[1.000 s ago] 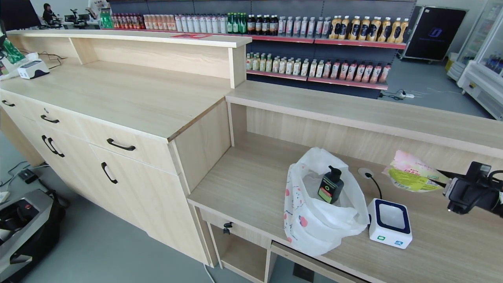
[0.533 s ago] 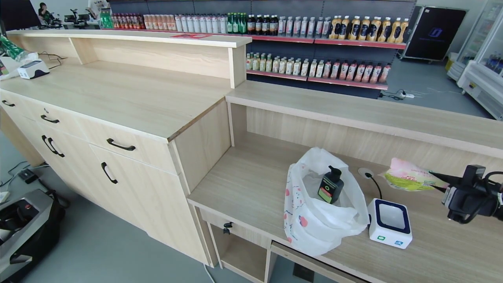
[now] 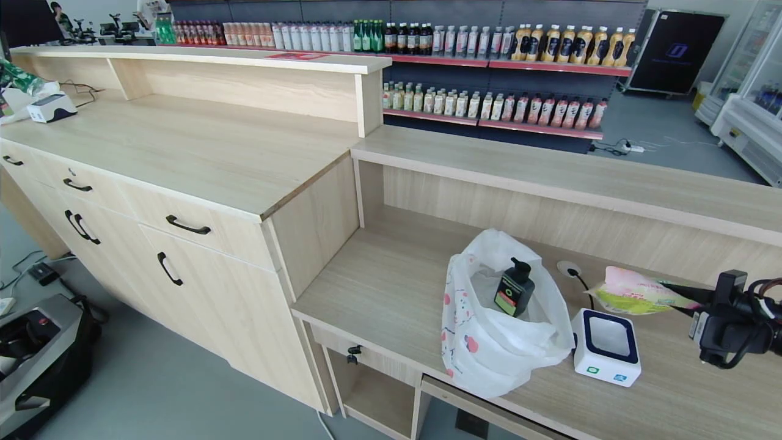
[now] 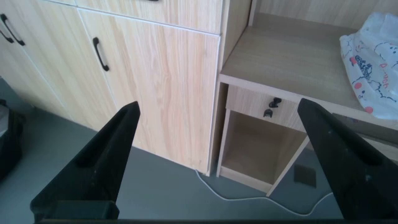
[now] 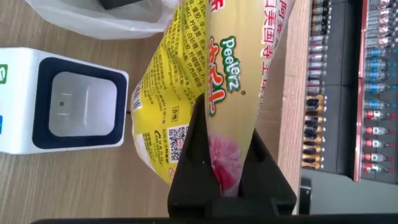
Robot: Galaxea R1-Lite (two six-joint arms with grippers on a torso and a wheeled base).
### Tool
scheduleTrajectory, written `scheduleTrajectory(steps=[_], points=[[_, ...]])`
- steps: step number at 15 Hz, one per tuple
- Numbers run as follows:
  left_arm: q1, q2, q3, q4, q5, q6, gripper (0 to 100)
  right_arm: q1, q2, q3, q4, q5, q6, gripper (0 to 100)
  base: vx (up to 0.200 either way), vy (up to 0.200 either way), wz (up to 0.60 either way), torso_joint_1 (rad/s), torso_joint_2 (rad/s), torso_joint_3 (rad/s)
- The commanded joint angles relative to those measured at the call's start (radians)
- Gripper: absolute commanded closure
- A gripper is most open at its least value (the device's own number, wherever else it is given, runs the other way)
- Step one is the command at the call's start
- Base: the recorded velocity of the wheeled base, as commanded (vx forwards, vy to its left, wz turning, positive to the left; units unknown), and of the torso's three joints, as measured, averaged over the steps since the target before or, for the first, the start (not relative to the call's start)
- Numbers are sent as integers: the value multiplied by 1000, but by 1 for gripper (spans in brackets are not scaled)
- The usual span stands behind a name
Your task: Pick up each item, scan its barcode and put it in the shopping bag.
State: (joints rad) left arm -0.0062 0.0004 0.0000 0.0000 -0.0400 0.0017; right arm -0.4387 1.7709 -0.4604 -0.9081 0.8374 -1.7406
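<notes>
Quick count first: two claws, one pouch, one scanner, one bag, one bottle.

Got the right claw [image 3: 672,289] squeezed tight on a pink and yellow-green plastic snack pouch [image 3: 635,292]. Gripped by one end, held up off the light wooden bench [image 3: 379,287], the rest poking out past the fingertips. Just beside and below that claw, spotted a white box scanner with a dark blue frame round its window [image 3: 606,345], sitting flat. Past the scanner from the claw, right up against it: a white plastic shopping bag with red and pink prints [image 3: 489,348], mouth open. Standing inside it, a dark pump bottle with a green and red label [image 3: 514,292].

Found the left claw [image 4: 217,104] through its own wrist camera, fingers spread wide with nothing between them. Hanging over the grey floor [image 4: 155,193] in front of pale wooden cupboard doors with black handles [image 4: 155,81], well apart from the pouch and scanner.

From the right wrist camera, getting the pouch's yellow printed face with small codes on it, close by the scanner window. Can't tell if actually over it.

Room-wise from the head camera: two red-edged shelf rows of drink bottles [image 3: 489,43] behind the bench, and glass-door fridges [image 3: 751,91] far beyond the right claw.
</notes>
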Motion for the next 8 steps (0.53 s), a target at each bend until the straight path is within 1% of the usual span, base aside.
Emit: scheduleTrajectory(steps=[1, 3, 5, 8], points=[[0, 1, 0, 0, 0, 0, 0, -38, -4, -3, 2, 3, -27, 100, 0, 0, 0, 0, 0, 0], [0, 1, 0, 0, 0, 0, 0, -78, -8, -4, 9, 5, -62, 100, 0, 0, 0, 0, 0, 0], [0, 1, 0, 0, 0, 0, 0, -78, 4, -7, 35, 25, -63, 100, 0, 0, 0, 0, 0, 0], [0, 1, 0, 0, 0, 0, 0, -61, 29, -9, 35, 28, -62, 100, 0, 0, 0, 0, 0, 0]])
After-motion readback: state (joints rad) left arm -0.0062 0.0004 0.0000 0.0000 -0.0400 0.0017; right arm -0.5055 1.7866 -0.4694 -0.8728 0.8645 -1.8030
